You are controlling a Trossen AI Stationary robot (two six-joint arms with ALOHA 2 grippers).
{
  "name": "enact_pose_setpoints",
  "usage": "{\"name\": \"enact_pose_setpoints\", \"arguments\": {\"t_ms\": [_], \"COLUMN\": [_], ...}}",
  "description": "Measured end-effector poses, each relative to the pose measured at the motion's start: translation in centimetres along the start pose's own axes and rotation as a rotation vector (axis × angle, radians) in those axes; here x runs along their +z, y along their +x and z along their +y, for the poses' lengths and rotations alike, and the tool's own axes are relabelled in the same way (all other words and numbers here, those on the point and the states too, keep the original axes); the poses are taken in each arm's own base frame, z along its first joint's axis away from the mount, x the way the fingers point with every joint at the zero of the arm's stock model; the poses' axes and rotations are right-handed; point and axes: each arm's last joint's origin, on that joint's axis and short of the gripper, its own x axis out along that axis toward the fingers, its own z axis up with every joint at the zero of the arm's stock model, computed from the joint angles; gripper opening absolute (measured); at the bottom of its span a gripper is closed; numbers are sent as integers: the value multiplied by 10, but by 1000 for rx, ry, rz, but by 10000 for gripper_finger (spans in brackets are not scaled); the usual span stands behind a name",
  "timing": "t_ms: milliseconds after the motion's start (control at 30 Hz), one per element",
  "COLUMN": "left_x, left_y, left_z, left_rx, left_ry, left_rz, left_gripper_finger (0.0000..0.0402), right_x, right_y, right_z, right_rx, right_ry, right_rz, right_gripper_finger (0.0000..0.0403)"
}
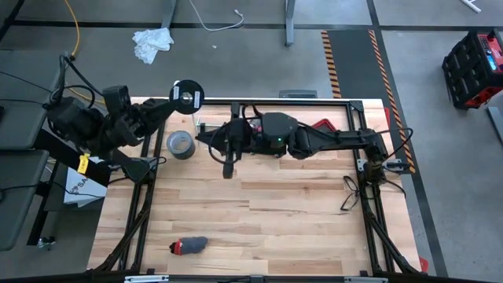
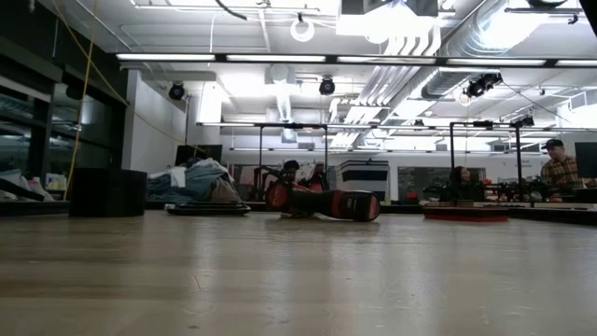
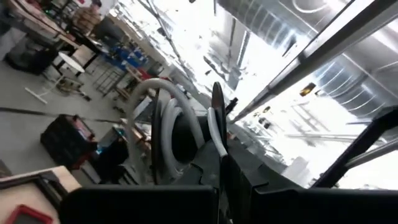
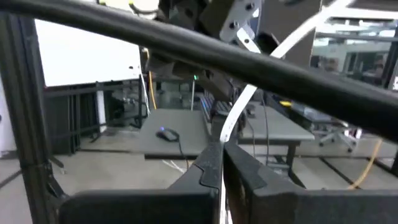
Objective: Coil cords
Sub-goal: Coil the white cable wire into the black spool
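Both arms are matte black with rounded, bulky joint housings and loose black cables trailing at their bases, a small green light glows on the right arm's body, and each hand ends in two flat dark fingers [image 4: 239, 171].

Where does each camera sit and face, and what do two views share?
High: overhead, facing down on table; both arms show.
Low: table-top level, facing the room; no arm clearly shows.
Left wrist: behind left gripper, shut on black spool's rim.
Right wrist: behind right gripper, shut on white cable.
Shared: both wrists see the cable.
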Motion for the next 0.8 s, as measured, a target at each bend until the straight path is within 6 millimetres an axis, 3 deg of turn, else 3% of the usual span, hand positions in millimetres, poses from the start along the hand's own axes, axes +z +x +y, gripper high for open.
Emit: {"name": "enact_pose_setpoints", "arguments": {"t_ms": [267,633,800], "left_x": [-1,-14,-24], "left_y": [-3,-15,-25], "left_z": [-2,-9,-7], "left_rx": [4,-47,27], "left_ry": [-83,-277,-227], "left_rz": [4,157,213], "left_gripper_finger": [0,0,0], "right_x": [-4,-6,6], "right_y": [-1,0,-9], "right_z": [8,-29,-40], "right_rx": [-26,-128,-163], "right_ry": [-63,-102,-126], "right_rz": [43,88,77], "right_gripper_finger": [0,0,0]}}
